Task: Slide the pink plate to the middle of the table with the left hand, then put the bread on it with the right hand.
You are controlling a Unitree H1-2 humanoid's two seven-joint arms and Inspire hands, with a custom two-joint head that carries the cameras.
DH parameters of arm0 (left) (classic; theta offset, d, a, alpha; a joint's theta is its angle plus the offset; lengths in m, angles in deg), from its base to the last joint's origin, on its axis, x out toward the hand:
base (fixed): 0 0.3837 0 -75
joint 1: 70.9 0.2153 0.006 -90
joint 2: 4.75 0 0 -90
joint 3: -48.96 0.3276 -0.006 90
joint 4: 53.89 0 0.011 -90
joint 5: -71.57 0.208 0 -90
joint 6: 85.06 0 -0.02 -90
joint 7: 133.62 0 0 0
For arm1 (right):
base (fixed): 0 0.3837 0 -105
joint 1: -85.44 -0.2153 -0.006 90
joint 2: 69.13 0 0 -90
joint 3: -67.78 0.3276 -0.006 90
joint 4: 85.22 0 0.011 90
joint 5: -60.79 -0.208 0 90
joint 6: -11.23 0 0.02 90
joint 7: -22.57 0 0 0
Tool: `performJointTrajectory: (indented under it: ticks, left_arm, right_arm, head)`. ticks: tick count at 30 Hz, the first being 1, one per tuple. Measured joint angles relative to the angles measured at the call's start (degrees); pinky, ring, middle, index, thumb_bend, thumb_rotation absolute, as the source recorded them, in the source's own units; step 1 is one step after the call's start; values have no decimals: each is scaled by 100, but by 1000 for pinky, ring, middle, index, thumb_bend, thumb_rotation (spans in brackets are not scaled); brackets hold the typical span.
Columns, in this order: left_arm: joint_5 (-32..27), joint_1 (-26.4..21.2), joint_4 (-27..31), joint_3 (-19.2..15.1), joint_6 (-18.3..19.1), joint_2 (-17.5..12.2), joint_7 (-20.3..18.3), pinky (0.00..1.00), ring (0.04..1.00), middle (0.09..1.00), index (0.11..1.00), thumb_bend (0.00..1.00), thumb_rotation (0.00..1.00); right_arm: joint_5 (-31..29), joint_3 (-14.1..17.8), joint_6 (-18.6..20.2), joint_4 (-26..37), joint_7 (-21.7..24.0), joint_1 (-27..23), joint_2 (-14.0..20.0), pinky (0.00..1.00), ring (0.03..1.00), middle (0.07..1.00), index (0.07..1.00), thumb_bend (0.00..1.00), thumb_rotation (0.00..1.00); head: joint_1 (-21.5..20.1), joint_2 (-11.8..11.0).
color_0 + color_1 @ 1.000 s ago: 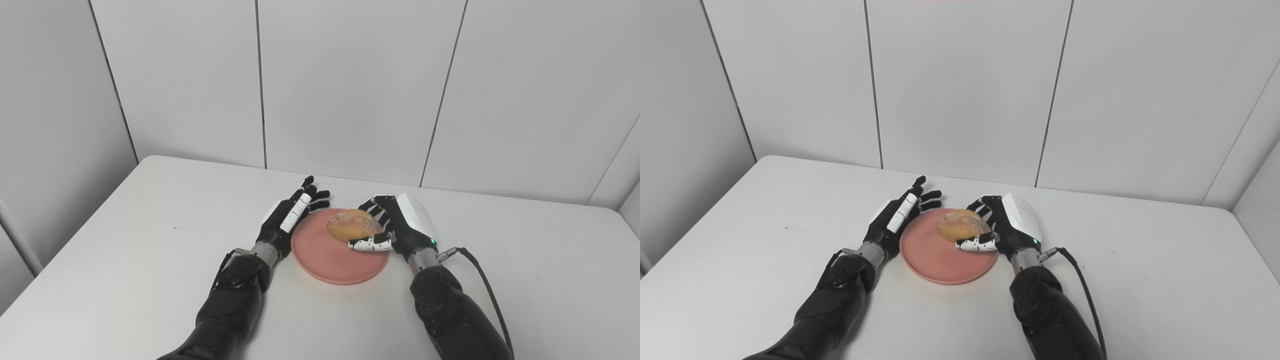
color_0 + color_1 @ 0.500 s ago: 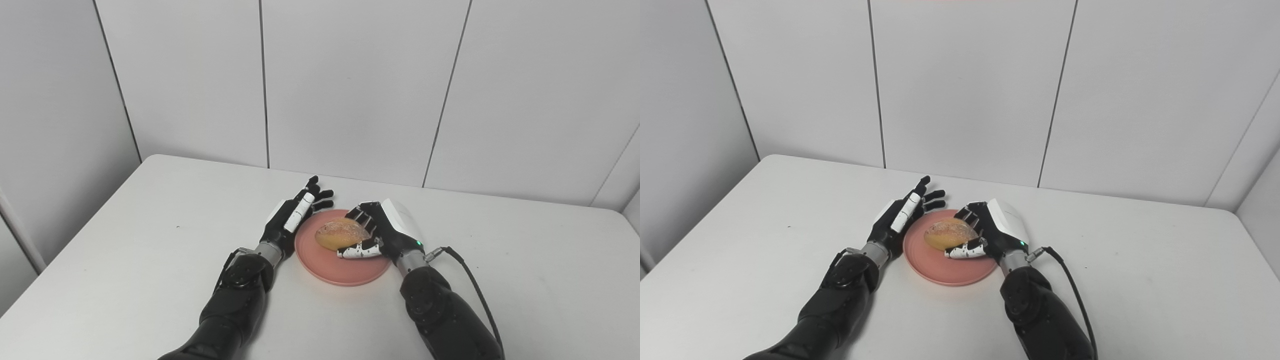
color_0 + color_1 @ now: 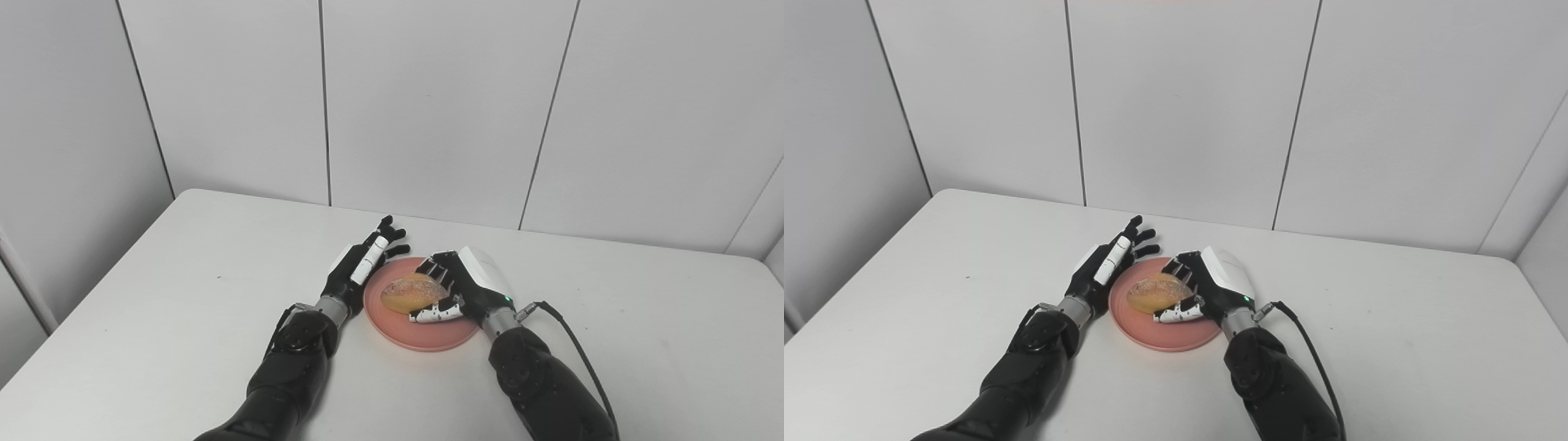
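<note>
Your right hand (image 3: 468, 288) clamped on bread (image 3: 409, 293), thumb beneath, fingers behind; loaf low over pink plate (image 3: 429, 337), contact unclear. Plate sits mid-table (image 3: 153, 306), directly under that hand, ready to receive. Your left hand (image 3: 358, 266) empty, fingers spread, flat against plate's left rim, likely steadying it. Release comes next.

The left hand (image 3: 361, 266) flanks the pink plate (image 3: 422, 334); bare table (image 3: 643, 331) lies rightward.
</note>
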Motion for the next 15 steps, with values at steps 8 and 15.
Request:
performJointTrajectory:
  ticks: [8,15]
  left_arm:
    - [-27,-2,-4,-33,1,5,-23,808,874,925,1000,809,811]
    - [-26,-1,2,-32,1,5,-24,821,867,931,1000,818,809]
  right_arm:
    - [182,1,-107,46,-299,12,1,531,592,647,607,844,208]
    - [314,14,-106,322,-427,59,16,798,781,788,778,957,261]
  head:
    - [-53,0]
    - [-132,9]
